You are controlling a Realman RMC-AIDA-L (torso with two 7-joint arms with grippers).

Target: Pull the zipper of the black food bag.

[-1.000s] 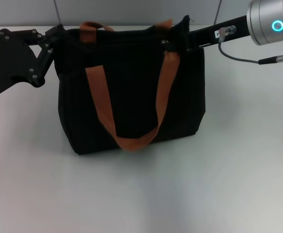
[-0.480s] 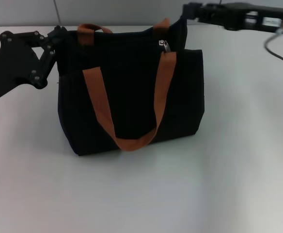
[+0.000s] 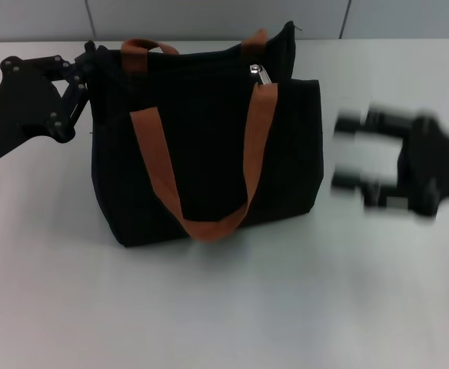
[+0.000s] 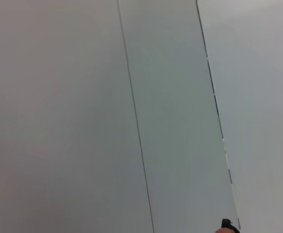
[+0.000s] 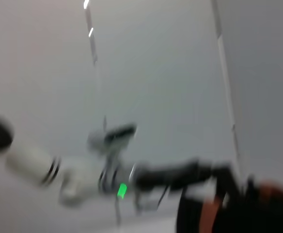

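Fingers on your left gripper [image 3: 94, 65] pressed at the black food bag [image 3: 209, 161] at its ten-o'clock corner, though whether they had pinched the fabric I could not tell. Your right gripper [image 3: 355, 157] hung blurred at the bag's three o'clock — two prongs apart, holding nothing, clear of the bag. You had the zipper [image 3: 261, 74] lying at one o'clock on the top edge beside a strap [image 3: 257, 146]. Risk, as I judged it: a fast re-approach could snag that strap, or an unsecured bag could slide with the pull.
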